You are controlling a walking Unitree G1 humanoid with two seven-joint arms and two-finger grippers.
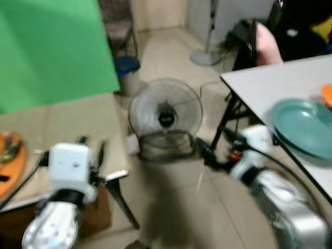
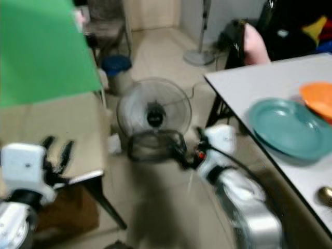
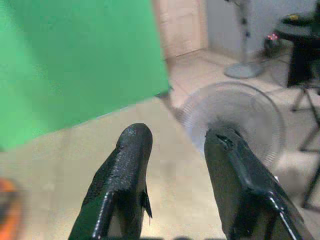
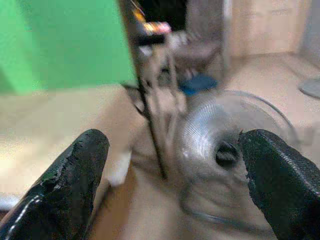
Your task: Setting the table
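Both grippers are empty as we stand between two tables: our left gripper (image 3: 175,175) hovers over the beige table (image 1: 67,119) with its fingers slightly parted, and our right gripper (image 4: 175,185), spread wide, hangs above the floor near the fan (image 1: 165,115). Going left to right, an orange plate (image 1: 9,166) lies at the beige table's far left edge, while the teal plate (image 2: 290,127) and another orange dish (image 2: 317,99) sit on the white table (image 2: 244,83). We judge it best to finish turning, let the blurred view settle, then reach squarely for one plate's rim; no writing is readable.

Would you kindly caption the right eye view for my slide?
Both grippers empty, fan on the floor between two tables, teal plate on the right one.
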